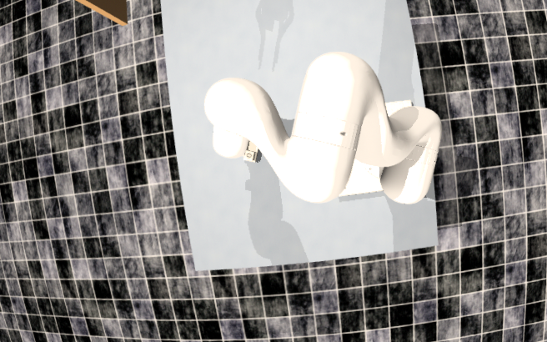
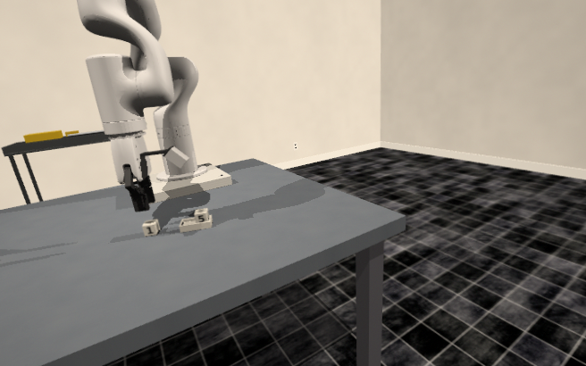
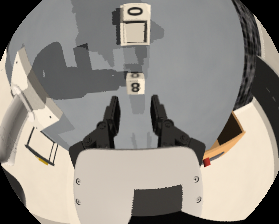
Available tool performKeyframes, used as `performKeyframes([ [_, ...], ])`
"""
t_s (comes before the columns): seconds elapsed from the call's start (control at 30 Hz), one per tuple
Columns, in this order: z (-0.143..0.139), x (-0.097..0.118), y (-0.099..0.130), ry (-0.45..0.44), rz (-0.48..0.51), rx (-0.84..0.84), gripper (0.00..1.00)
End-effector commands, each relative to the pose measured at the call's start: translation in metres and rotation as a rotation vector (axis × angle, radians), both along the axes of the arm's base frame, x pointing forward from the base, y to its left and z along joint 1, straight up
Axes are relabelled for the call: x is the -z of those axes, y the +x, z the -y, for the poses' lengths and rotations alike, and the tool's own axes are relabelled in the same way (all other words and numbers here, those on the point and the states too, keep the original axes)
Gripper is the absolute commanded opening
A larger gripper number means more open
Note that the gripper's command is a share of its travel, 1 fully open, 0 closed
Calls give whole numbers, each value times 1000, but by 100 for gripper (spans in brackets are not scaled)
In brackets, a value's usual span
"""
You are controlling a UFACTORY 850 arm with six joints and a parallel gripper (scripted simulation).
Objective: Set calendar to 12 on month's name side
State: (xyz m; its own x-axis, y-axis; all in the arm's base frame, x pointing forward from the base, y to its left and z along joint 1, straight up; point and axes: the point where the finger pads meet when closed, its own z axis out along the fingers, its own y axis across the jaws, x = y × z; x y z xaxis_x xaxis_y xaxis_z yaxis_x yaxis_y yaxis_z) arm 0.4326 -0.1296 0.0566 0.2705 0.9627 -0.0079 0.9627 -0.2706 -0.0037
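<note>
Top view: bright; my arm (image 1: 331, 106) is overexposed, its upper surfaces near pure white with little detail. Hard-edged shadows of me cross the pale table (image 1: 208, 238) (image 2: 259, 263) (image 3: 190, 75). Grid lines on the floor (image 1: 97, 297) (image 2: 490, 272) bow toward the frame edges. Exterior view: dimmer, warm wall (image 2: 286, 68), table grey, dark shadows, small digits slightly coarse. Wrist view: circular, black corners, strong bending at the rim; shadows fall across the table.

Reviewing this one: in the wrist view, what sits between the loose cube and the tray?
Nothing sits between the loose cube and the tray; the wrist view shows only partly shadowed tabletop there.
</note>
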Motion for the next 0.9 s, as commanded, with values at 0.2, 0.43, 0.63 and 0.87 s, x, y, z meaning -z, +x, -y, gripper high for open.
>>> performKeyframes([
  [0.2,0,14,1,0,1,0,47],
  [0.43,0,21,1,0,1,0,47],
  [0.63,0,28,1,0,1,0,47],
  [0.87,0,32,1,0,1,0,47],
])
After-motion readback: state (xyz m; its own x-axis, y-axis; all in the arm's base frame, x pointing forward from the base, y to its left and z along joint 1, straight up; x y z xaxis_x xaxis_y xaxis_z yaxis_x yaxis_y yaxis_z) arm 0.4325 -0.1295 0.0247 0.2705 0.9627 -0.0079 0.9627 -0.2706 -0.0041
